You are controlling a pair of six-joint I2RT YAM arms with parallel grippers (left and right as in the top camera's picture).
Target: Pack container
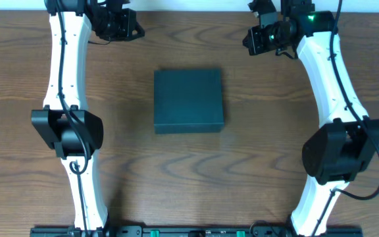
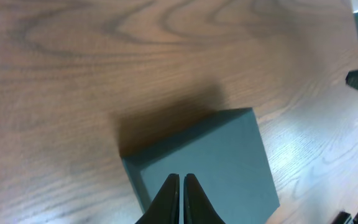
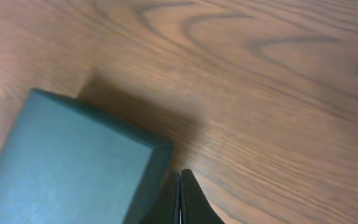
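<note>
The container (image 1: 188, 101) is a dark charcoal-teal rectangular box, lid shut, lying flat in the middle of the wooden table. It also shows in the left wrist view (image 2: 210, 162) and in the right wrist view (image 3: 67, 162). My left gripper (image 1: 137, 29) is at the far left of the table, well away from the box; its fingers (image 2: 182, 180) are shut and empty. My right gripper (image 1: 247, 39) is at the far right, also away from the box; its fingers (image 3: 179, 177) are shut and empty.
The wooden table (image 1: 189, 178) lies bare round the box. Both arm bases stand at the table's near edge, left (image 1: 68, 131) and right (image 1: 341, 151).
</note>
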